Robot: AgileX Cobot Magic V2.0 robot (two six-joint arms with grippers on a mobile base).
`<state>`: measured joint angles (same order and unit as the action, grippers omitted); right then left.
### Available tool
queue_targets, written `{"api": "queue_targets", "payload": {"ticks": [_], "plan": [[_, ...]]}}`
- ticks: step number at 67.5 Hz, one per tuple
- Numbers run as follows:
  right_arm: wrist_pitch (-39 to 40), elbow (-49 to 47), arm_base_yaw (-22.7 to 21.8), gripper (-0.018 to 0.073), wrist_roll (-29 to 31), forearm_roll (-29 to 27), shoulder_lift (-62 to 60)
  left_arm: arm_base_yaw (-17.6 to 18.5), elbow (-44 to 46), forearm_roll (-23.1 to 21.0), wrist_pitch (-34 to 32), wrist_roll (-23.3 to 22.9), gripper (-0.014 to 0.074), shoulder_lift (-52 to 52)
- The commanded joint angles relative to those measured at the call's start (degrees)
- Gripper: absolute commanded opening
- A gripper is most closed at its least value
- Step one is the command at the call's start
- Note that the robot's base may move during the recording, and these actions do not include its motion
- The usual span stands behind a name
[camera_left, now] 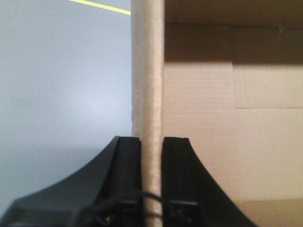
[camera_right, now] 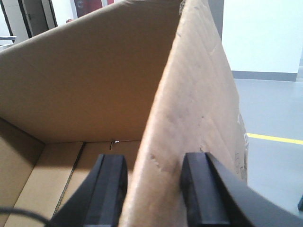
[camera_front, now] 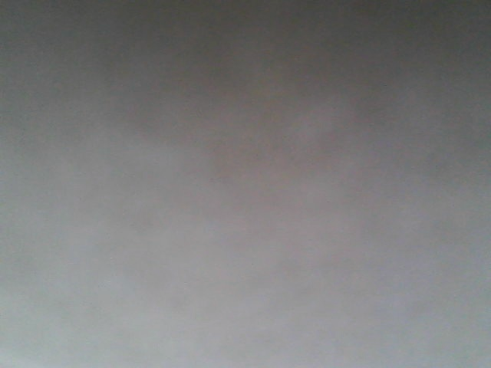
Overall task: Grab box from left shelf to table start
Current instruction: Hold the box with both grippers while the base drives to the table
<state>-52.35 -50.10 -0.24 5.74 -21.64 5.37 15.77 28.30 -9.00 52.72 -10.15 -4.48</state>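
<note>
My left gripper (camera_left: 151,176) is closed tight on one wall of the box (camera_left: 222,142). My right gripper (camera_right: 154,189) also clamps a box wall.

no legible text, none on box (camera_right: 94,85)

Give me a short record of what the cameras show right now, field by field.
box: brown cardboard, top open, inside bare where seen
left tool: shut on a box wall, one finger on each side
right tool: shut on a box wall, one finger inside, one outside
floor: grey, with a yellow line, outside the box
front view: plain grey blur, nothing to tell
</note>
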Motion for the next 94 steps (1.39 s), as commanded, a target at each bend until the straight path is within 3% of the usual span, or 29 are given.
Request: {"api": "queue_targets", "payload": {"ticks": [1,94], "plan": [[3.3,-1.7,0.1,0.0058,-0.2,-2.2,0.7,0.4,1.0,0.9,0.8,0.2,-0.0092,-0.9],[3.3,-1.7,0.1,0.0058,-0.2,-2.2,0.7,0.4,1.0,0.9,0.8,0.2,-0.0092,-0.9]]}}
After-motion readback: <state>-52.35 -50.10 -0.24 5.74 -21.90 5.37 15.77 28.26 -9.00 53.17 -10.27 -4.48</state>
